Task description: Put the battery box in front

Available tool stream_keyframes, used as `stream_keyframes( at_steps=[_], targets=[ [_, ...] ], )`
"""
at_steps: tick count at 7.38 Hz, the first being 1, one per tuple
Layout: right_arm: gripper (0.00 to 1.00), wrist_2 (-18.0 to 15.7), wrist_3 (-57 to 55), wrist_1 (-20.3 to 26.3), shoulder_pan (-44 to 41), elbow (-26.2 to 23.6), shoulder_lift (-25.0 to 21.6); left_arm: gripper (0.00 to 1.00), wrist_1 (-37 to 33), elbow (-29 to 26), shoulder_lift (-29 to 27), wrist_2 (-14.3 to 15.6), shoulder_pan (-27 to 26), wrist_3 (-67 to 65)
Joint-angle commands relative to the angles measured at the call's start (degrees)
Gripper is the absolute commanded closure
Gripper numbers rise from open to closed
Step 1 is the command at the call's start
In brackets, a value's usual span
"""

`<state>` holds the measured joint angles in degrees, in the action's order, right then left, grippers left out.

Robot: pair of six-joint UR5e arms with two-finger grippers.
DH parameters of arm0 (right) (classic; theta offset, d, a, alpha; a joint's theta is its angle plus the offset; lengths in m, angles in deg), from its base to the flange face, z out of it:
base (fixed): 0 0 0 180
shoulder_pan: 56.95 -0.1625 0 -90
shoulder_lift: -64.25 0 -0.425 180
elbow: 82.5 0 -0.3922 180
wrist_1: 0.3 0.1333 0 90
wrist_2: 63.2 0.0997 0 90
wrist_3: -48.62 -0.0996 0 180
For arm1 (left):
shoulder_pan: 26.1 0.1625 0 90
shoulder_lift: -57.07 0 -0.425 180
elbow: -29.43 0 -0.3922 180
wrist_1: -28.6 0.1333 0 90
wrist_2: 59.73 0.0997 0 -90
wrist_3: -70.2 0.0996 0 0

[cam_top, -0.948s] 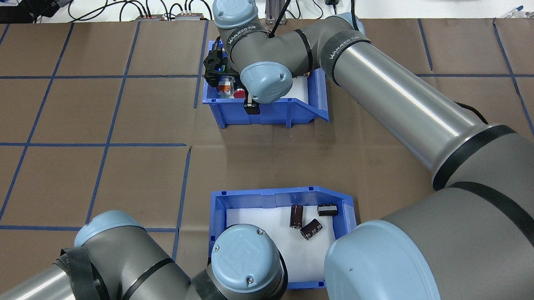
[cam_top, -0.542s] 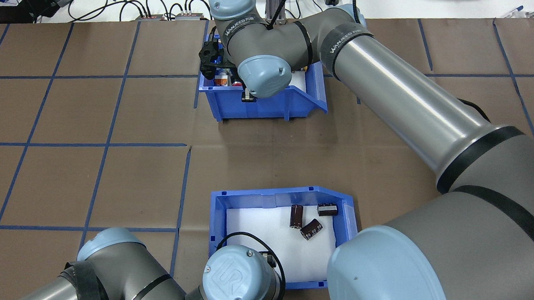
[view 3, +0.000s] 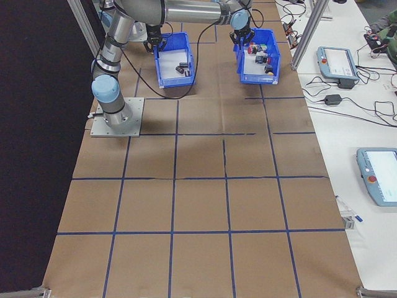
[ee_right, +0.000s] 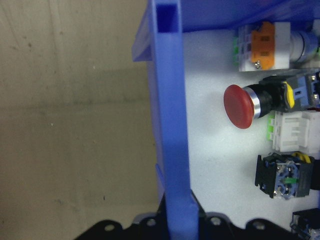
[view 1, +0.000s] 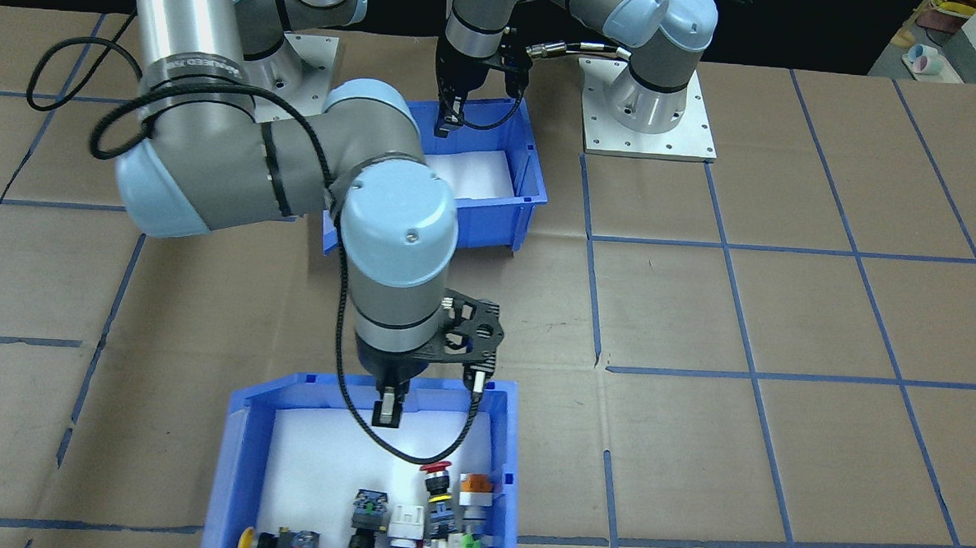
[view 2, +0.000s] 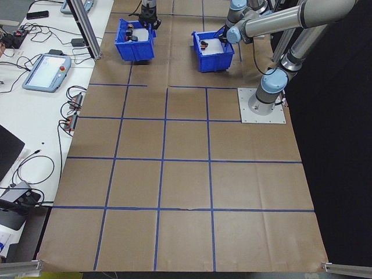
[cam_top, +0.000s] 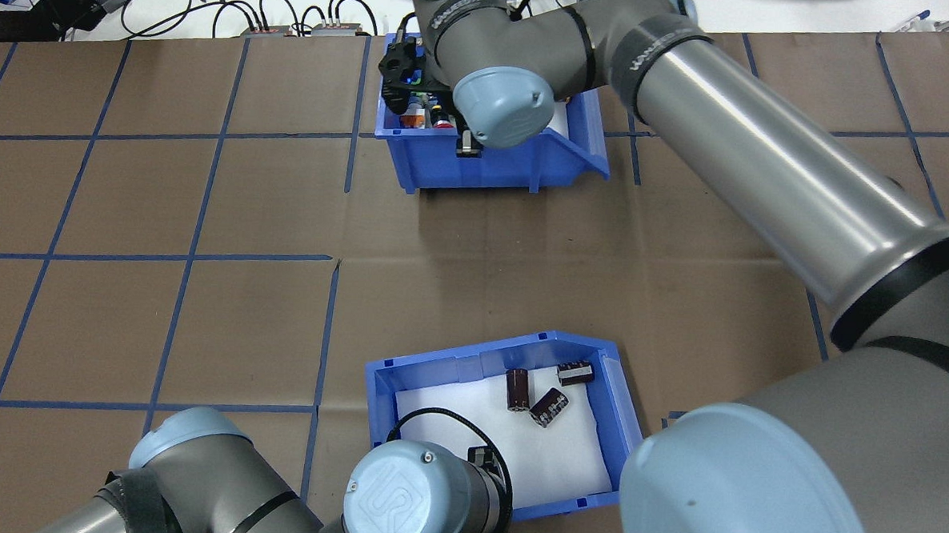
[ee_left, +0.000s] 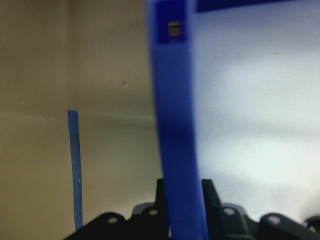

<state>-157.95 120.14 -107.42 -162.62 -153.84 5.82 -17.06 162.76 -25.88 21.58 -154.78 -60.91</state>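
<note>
Three dark cylinders (cam_top: 539, 389) lie loose on the white liner of the battery box (cam_top: 470, 361), which sits near the robot's base with the left gripper (ee_left: 182, 220) clamped on its side wall. To bring it forward well, keep it level and move slowly so they don't roll. Farther out, the right gripper (ee_right: 175, 225) pinches the switch bin (cam_top: 495, 167) wall — apparently lifted slightly, though that is hard to confirm.

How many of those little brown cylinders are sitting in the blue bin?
3, all in the near bin, toward its far right corner: one upright-looking, one angled beside it, one by the rim. The arm may hide others.
</note>
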Motion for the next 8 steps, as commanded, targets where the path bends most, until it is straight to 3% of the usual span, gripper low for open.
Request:
stream_keyframes(
  at_steps=[1,4,5,7,8],
  targets=[
    [0.93,-0.2,10.3,0.6,9.3,-5.9,-5.3,1.00,-7.0,-3.6,1.5,1.3,7.9,9.7],
    [0.93,0.3,24.6,-1.8,22.4,-19.0,-15.9,1.00,-9.9,-6.1,1.6,2.5,20.7,26.3],
    [0.93,0.5,29.4,-2.4,26.5,-23.1,-19.3,1.00,-11.3,-9.4,-0.7,2.5,24.1,29.7],
    [0.93,0.8,34.6,-3.0,32.2,-32.4,-27.7,1.00,-12.7,-20.3,-9.5,2.6,25.0,33.2],
    [0.93,0.8,34.9,-2.9,33.3,-36.7,-32.5,1.00,-12.7,-27.8,-17.1,5.5,24.9,33.2]
  ],
)
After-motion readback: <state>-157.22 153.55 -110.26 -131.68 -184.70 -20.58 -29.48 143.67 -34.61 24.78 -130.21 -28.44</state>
